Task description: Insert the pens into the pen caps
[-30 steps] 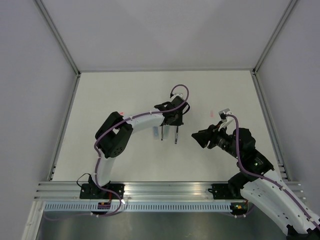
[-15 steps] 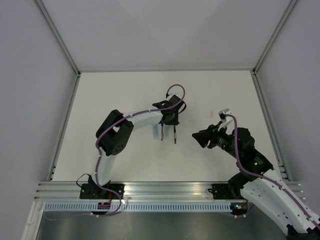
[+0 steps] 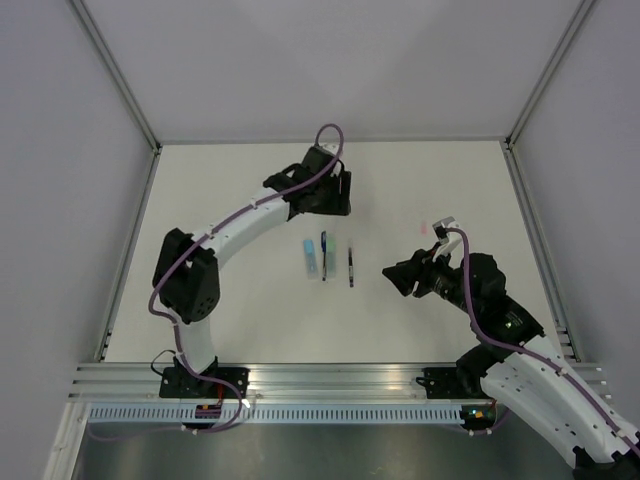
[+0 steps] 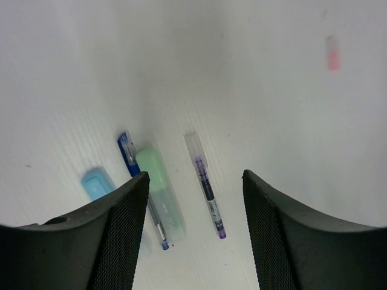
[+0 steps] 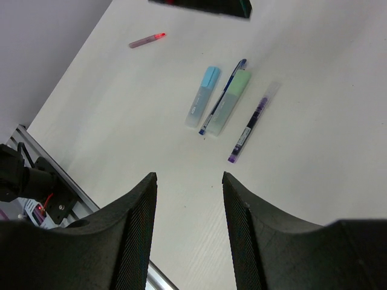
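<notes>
Two open, empty grippers frame the work. The left gripper (image 4: 194, 173) hovers at 12 o'clock of the central cluster with its jaws spread wide. The right gripper (image 5: 188, 175), likewise spread and holding nothing, sits at about 3 o'clock of the cluster in the top view. The cluster lies flat near the middle of the table (image 3: 220, 200). Read from 9 o'clock to 3 o'clock, it comprises the light-blue highlighter (image 3: 310, 257), the blue pen (image 4: 126, 150), the mint-green highlighter (image 4: 158, 192) and the purple pen (image 3: 351, 268). The blue pen lies alongside the mint-green highlighter, touching or nearly touching it. It appears to be separate from it, with its tip visible past the highlighter's near end in the left wrist view. The light-blue highlighter lies just beside these two, with its cap on. The purple pen lies a little apart on the 3 o'clock side; one end is clear plastic, and whether that is a fitted cap cannot be told. The red-pink pen (image 5: 147, 40) rests well apart, between 9 and 10 o'clock of the cluster, with no cap discernible near it. The left gripper has just let go of the purple pen, so the task is under way.
</notes>
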Robot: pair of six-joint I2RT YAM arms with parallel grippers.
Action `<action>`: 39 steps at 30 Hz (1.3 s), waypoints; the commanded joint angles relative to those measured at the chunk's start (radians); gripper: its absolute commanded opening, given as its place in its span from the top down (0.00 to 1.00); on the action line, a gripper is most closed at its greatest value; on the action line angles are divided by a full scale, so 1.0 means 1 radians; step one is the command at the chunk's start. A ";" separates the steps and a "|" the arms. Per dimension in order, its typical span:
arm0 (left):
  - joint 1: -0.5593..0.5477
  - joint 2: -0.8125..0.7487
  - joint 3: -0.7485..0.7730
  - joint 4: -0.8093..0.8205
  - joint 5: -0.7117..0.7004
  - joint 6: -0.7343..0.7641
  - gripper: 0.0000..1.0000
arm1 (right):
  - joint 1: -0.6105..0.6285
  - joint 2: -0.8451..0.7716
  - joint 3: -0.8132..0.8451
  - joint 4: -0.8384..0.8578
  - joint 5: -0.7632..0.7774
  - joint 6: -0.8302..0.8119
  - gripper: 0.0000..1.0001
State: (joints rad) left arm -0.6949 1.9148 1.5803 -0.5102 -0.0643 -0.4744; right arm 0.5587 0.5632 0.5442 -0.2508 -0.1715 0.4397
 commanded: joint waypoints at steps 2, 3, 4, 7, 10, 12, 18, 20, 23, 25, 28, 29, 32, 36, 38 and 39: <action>0.159 -0.123 0.084 -0.092 0.060 0.201 0.32 | -0.003 -0.020 0.017 0.016 -0.036 -0.030 0.47; 0.182 -0.132 0.080 -0.105 0.060 0.261 0.32 | -0.003 -0.022 0.017 0.021 -0.042 -0.030 0.47; 0.205 -0.132 0.073 -0.138 0.060 0.288 0.32 | -0.002 -0.022 0.011 0.027 -0.049 -0.030 0.47; 0.291 -0.120 0.058 -0.227 0.029 0.373 0.32 | -0.003 -0.020 0.008 0.033 -0.075 -0.025 0.47; 0.351 -0.125 0.012 -0.254 -0.058 0.442 0.32 | -0.003 -0.042 0.010 0.022 -0.079 -0.033 0.47; 0.396 -0.137 -0.058 -0.231 -0.118 0.473 0.32 | -0.003 -0.055 0.005 0.024 -0.076 -0.032 0.47; 0.537 -0.209 -0.221 -0.069 -0.074 0.513 0.35 | -0.003 -0.062 0.008 0.019 -0.095 -0.036 0.47; 0.586 -0.214 -0.252 -0.044 -0.042 0.534 0.32 | -0.003 -0.063 0.010 0.021 -0.099 -0.038 0.47; 0.635 -0.175 -0.243 -0.062 -0.009 0.557 0.34 | -0.003 -0.057 0.011 0.018 -0.100 -0.041 0.47; 0.646 -0.143 -0.247 -0.057 -0.009 0.569 0.34 | -0.003 -0.056 0.013 0.016 -0.100 -0.039 0.47; 0.655 -0.102 -0.247 -0.059 0.011 0.595 0.34 | -0.003 -0.054 0.010 0.019 -0.102 -0.039 0.47; 0.656 -0.094 -0.246 -0.057 0.018 0.600 0.34 | -0.003 -0.052 0.010 0.019 -0.102 -0.041 0.47; 0.658 -0.070 -0.241 -0.047 0.029 0.600 0.34 | -0.003 -0.045 0.010 0.019 -0.102 -0.041 0.47; 0.658 -0.024 -0.226 -0.051 0.029 0.606 0.35 | -0.003 -0.040 0.008 0.024 -0.102 -0.042 0.47; 0.658 0.007 -0.217 -0.057 0.027 0.605 0.36 | -0.003 -0.037 0.008 0.022 -0.100 -0.044 0.47; 0.658 0.016 -0.215 -0.060 0.029 0.608 0.36 | -0.002 -0.036 0.010 0.022 -0.100 -0.044 0.47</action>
State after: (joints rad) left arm -0.0368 1.8977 1.3296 -0.5877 -0.0521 0.0895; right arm 0.5587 0.5255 0.5442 -0.2485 -0.2619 0.4133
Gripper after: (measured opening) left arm 0.643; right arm 0.528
